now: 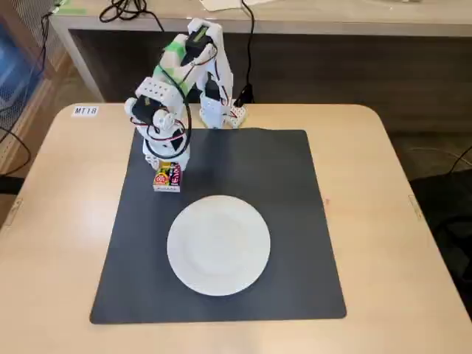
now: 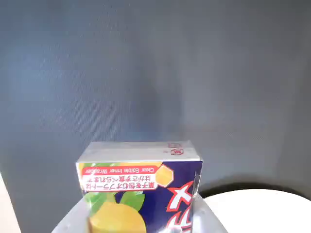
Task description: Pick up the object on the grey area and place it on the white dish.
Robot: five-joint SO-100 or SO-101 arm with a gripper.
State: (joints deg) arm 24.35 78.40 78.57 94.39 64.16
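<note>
I see the packet (image 1: 167, 178) held above the grey mat (image 1: 280, 192), just up-left of the white dish (image 1: 219, 245) in the fixed view; the fingers (image 1: 167, 167) grip it.

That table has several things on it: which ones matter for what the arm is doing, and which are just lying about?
For the job:
- yellow packet in the gripper
- dark grey mat
- white plate

Just lying about:
- label sticker on the wooden table
- black cables on the rear desk
</note>
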